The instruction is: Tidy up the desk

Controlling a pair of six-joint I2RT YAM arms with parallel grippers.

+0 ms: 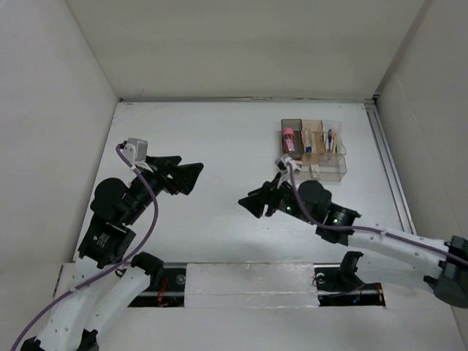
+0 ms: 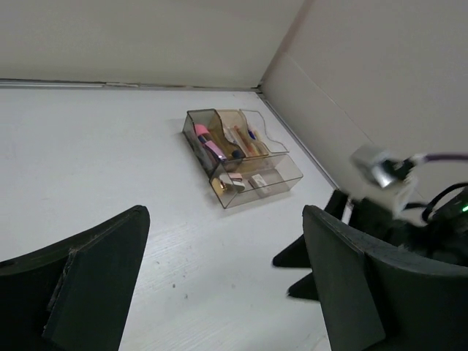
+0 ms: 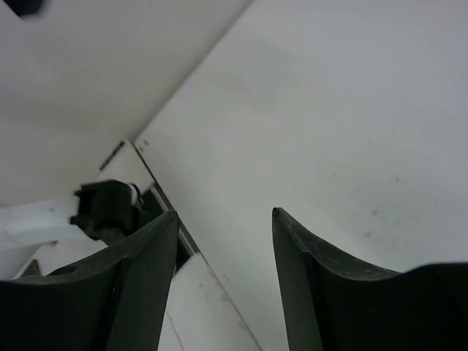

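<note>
Overhead, the desk [image 1: 219, 146] lies flat, rail [image 1: 387, 161] running near-to-far.

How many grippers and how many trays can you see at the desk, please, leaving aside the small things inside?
Grippers: 2, the left gripper and the right gripper, both open and holding nothing
Clear tray: 1
Total: 3

One desk [image 1: 219, 146], one clear tray [image 1: 340, 172] (contents [image 1: 289, 137] too small to count), two claws: left claw [image 1: 183, 170] and right claw [image 1: 252, 197].
</note>
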